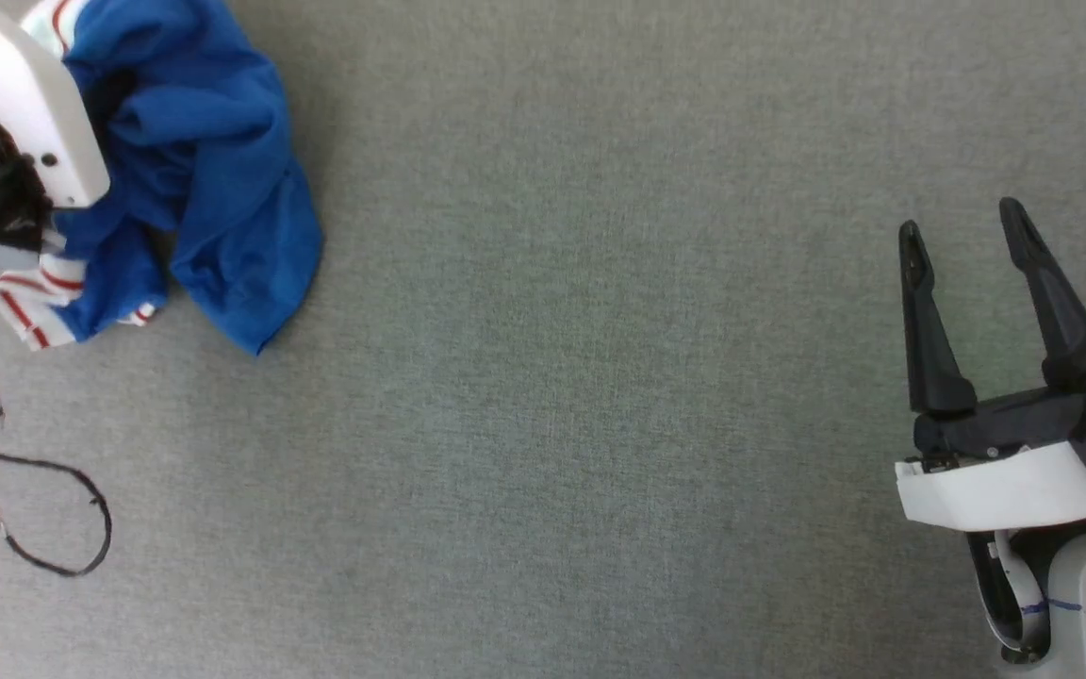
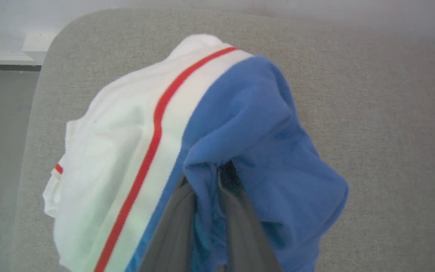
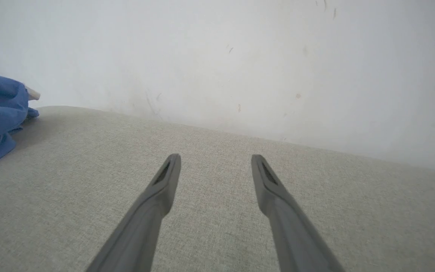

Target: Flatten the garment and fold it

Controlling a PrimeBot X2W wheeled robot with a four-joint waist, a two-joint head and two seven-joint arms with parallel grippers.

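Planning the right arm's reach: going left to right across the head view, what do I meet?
Left arm's white casing → crumpled blue jersey → bare stretch of the grey fabric surface → right hand, fingers apart.

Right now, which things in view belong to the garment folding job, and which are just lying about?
Job:
garment, bunched, blue with white and red trim
left hand, shut on it
right hand, open, apart from it

Lying about:
thin black cord loop, head view's lower left
white wall behind
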